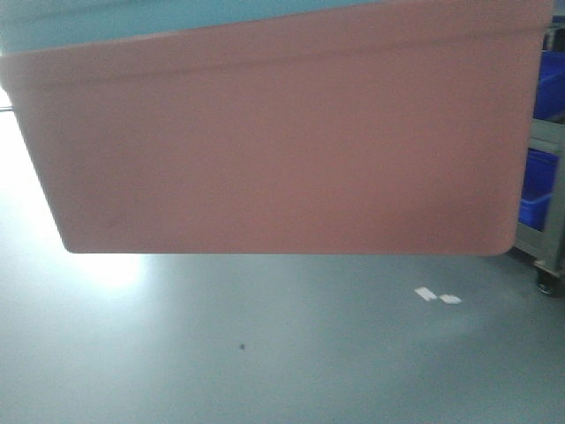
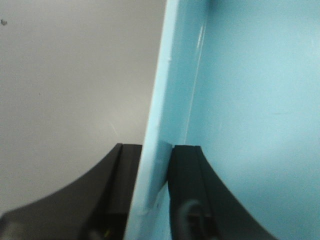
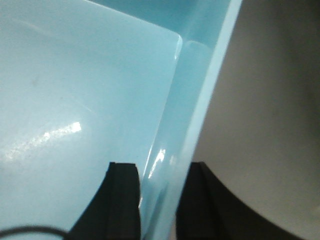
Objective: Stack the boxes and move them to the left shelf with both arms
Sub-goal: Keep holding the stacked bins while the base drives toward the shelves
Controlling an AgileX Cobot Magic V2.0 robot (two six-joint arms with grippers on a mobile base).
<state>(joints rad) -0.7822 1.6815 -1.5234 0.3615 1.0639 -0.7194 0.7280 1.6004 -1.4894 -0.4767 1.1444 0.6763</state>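
Observation:
The two boxes hang stacked close in front of the front camera. The salmon pink box (image 1: pixel 282 150) fills most of that view, and the light turquoise box (image 1: pixel 132 18) sits nested in it, its rim showing at the top. My left gripper (image 2: pixel 156 155) is shut on the turquoise box's left wall (image 2: pixel 170 90), one finger inside and one outside. In the same way my right gripper (image 3: pixel 162 172) is shut on its right wall (image 3: pixel 200 100). The left shelf is out of view.
Grey floor (image 1: pixel 265 344) lies below the lifted boxes, with small white scraps (image 1: pixel 437 296) on it. A wheeled rack with dark blue crates (image 1: pixel 538 190) stands at the right edge.

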